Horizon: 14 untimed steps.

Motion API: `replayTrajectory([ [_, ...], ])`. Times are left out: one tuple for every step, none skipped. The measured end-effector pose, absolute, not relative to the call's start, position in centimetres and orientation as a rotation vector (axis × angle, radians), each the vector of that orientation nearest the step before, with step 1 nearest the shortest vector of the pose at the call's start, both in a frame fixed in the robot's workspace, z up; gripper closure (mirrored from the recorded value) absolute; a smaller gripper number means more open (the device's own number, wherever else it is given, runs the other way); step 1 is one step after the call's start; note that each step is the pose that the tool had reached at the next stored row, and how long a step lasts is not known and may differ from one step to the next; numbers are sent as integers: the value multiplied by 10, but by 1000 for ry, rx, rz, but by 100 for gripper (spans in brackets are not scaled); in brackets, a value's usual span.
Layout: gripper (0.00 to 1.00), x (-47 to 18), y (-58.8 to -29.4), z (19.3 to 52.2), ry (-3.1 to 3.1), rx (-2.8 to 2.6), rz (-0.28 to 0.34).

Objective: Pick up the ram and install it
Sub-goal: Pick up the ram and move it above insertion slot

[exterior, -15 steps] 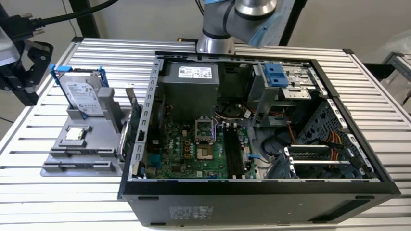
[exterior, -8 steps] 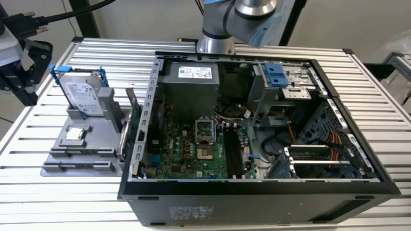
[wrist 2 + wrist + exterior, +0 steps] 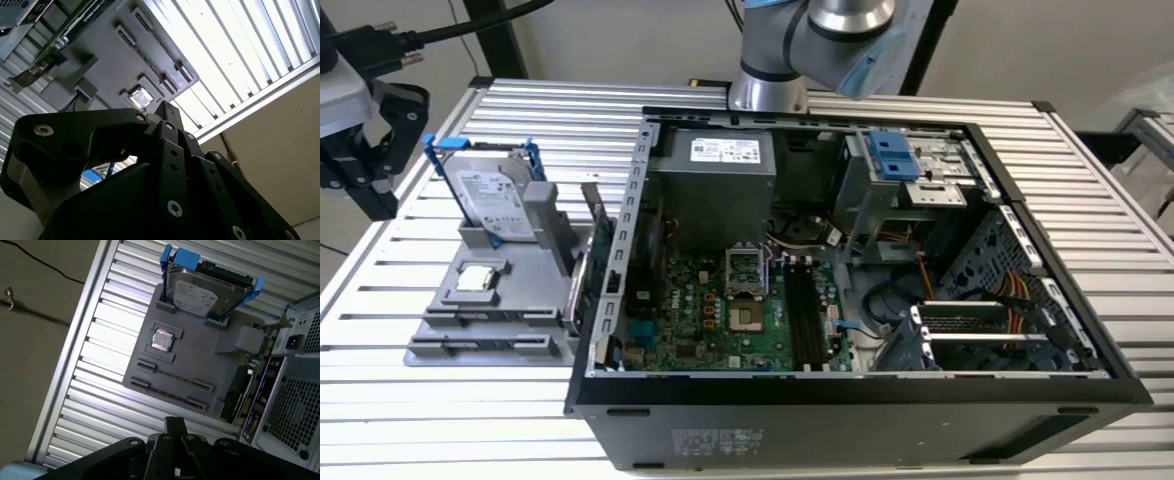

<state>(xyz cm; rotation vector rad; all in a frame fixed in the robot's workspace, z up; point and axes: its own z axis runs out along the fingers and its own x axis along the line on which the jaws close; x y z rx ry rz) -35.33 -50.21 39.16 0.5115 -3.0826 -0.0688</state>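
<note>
The ram [image 3: 172, 376] shows in the first wrist view as a thin strip standing on edge between clips on the grey holder tray [image 3: 195, 360]. My gripper [image 3: 175, 426] hangs above the table beside that tray, well off the ram, its fingers together with nothing between them. In the exterior view the gripper [image 3: 374, 190] is at the far left edge, left of the tray [image 3: 467, 350]. The second wrist view looks past the gripper [image 3: 165, 111] to the tray [image 3: 115, 65]. Long black memory slots [image 3: 803, 315] run along the motherboard in the open computer case [image 3: 854, 400].
A silver hard drive in a blue frame [image 3: 494, 200] stands upright at the tray's back. A small square processor chip [image 3: 478, 278] lies in the tray's middle. A green expansion card [image 3: 587, 270] stands between tray and case. Everything rests on a slatted aluminium table [image 3: 480, 420].
</note>
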Motion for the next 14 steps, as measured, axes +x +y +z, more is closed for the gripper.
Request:
replayTrajectory([
  [100, -353, -502, 392, -3082, 515, -69],
  [100, -353, -502, 392, -3081, 519, -69],
  [100, -353, -502, 392, -3080, 526, -69],
  [100, -353, -502, 392, -3078, 535, -69],
  [100, -353, -502, 392, -3076, 546, -68],
  [100, -353, -502, 392, -3074, 556, -68],
  [100, -353, -502, 392, -3072, 566, -68],
  [100, -353, -502, 392, -3070, 577, -68],
  [100, -353, -502, 392, -3068, 588, -68],
  [100, -353, -502, 392, -3065, 599, -68],
  [100, -353, -502, 392, -3063, 611, -68],
  [100, -353, -502, 392, -3061, 623, -68],
  [100, -353, -502, 392, -3058, 634, -68],
  [100, -353, -502, 392, -3056, 644, -68],
])
